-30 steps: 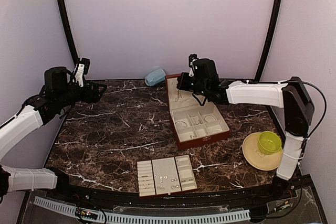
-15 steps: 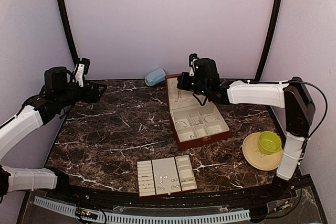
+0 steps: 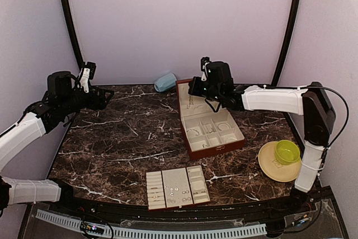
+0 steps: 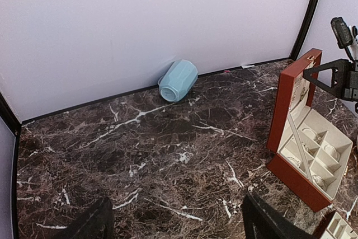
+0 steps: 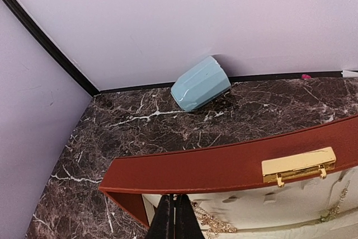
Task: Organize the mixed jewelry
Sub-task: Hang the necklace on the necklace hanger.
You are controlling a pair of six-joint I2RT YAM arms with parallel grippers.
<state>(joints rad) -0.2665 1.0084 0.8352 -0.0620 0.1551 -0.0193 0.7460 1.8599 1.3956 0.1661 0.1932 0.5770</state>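
Several pieces, location: small shiny jewelry (image 3: 178,193) lies scattered in the middle panel of the cream-lined tray (image 3: 177,187) at the near edge of the marble table (image 3: 123,138), with a few more in the ring rolls of its left panel; too small to tell rings from earrings.
Box contents: the red-brown jewelry box (image 3: 210,127) stands open behind the tray, ring-like pieces sitting in some of its cream compartments (image 3: 213,128); a gold chain (image 5: 215,225) hangs inside the lid.
Progress: I'd judge the sorting partly done at most; loose pieces remain on the tray and neither arm carries any.
Right gripper (image 5: 174,216): clenched tight, fingers pressed together with nothing visible between them, poised just inside the raised lid (image 5: 224,166) below its gold clasp (image 5: 298,165); whether the tips touch the lining I cannot tell.
Left gripper (image 4: 173,225): spread wide and holding nothing, raised over the table's far left, well apart from tray and box.
Surroundings: a pale blue cup (image 3: 165,81) lies on its side against the back wall; a green bowl (image 3: 287,151) sits on a yellow plate (image 3: 271,166) at the right.
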